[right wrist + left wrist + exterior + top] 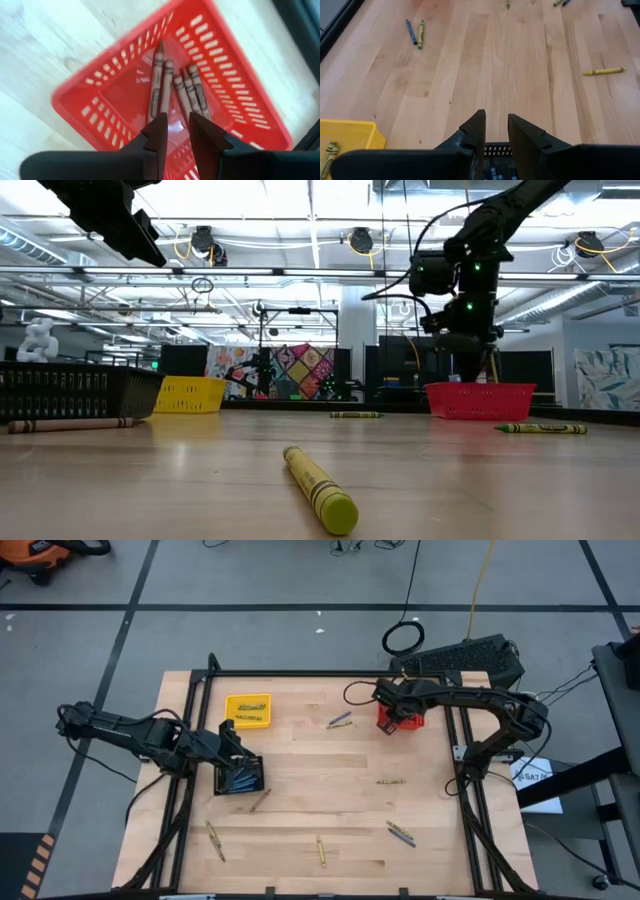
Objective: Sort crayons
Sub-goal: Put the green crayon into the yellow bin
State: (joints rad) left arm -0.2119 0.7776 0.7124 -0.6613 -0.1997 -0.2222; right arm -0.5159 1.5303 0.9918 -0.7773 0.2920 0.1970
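My right gripper hangs over the red basket, fingers slightly parted and holding nothing; five brown-red crayons lie in it right below my fingertips. My left gripper hovers over the black basket, a narrow gap between its fingers, empty. Other crayons lie scattered on the table.

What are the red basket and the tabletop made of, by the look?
Red basket: likely moulded plastic, glossy; slotted mesh walls, light glints on its floor. Tabletop: wood, probably butcher block; pale strips with visible grain and seams, satin finish.
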